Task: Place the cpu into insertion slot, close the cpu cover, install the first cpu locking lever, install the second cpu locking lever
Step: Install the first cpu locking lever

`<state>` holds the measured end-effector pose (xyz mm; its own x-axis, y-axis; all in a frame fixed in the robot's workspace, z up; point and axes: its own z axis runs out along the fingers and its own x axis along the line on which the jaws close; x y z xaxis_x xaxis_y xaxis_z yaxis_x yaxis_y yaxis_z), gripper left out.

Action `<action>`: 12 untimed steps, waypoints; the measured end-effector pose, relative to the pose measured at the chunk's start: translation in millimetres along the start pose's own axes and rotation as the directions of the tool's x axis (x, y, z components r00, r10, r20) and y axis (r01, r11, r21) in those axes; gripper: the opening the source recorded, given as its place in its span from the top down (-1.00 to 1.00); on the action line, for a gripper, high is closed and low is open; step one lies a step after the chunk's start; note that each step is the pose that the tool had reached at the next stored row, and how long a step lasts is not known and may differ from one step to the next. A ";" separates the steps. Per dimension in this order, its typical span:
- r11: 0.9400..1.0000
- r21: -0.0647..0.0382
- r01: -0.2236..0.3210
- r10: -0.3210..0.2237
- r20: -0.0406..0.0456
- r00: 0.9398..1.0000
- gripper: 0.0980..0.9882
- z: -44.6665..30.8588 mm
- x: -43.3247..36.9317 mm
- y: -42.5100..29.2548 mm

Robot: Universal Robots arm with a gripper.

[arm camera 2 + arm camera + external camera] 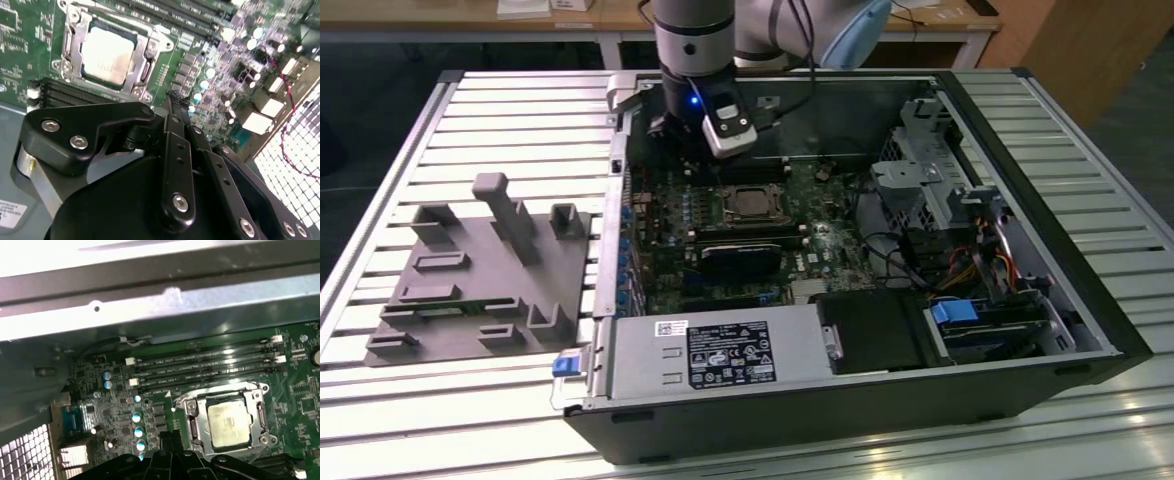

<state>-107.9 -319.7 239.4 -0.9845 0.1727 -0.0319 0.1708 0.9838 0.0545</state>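
**CPU seated, cover down, gripper beside the socket**

CPU [106, 55] is lying flat in the slot [728, 206], mid-board, and the cover [75, 47] is lying down around it, framing its silvery top. We are seeing the gripper [173, 96] hovering just beside the socket, on its far side and toward the exterior view's left. Its jaws are looking pinched together and are gripping nothing. We are not managing to tell whether either of the levers is latched.

We are judging the lever work to be the step in hand. Doing it well is meaning pushing with the closed tips on the lever's end alone. We are also thinking of keeping off the chip's top and the small capacitors [205, 85] crowding that side. Staying low and slow is helping the wire slide under its hook rather than spring free.

As for writing, a white label [727, 352] is sitting on the power supply [640, 355] at the near side, and faint print is marking the chip. We are making out neither.
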 end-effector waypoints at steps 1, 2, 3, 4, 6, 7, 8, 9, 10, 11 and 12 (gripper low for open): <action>1.000 -0.008 0.000 0.000 -0.001 1.000 0.99 0.0 0.3 0.0; 1.000 -0.016 -0.001 0.001 -0.001 1.000 0.99 -0.1 0.4 0.0; 1.000 -0.024 -0.001 0.001 -0.001 1.000 0.99 -0.5 0.5 0.0; 0.999 -0.032 -0.001 0.001 0.000 1.000 0.99 -0.9 0.6 0.0; 0.999 -0.045 -0.002 0.002 0.000 1.000 0.99 -2.1 0.6 0.0; 0.999 -0.052 -0.002 0.002 0.000 1.000 0.99 -2.6 0.6 0.1; 0.998 -0.059 -0.002 0.002 0.001 1.000 0.99 -3.1 0.6 0.1; 0.998 -0.065 -0.002 0.002 0.002 1.000 0.99 -3.4 0.8 0.1; 0.998 -0.070 -0.002 0.002 0.002 1.000 0.99 -3.5 1.3 0.0; 0.997 -0.074 -0.002 0.002 0.003 1.000 0.99 -3.5 1.9 -0.2; 0.997 -0.075 -0.002 0.002 0.004 1.000 0.99 -3.6 2.7 -0.3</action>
<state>-110.8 -319.7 242.9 -0.9839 0.1752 -0.0356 0.1693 0.9770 0.1296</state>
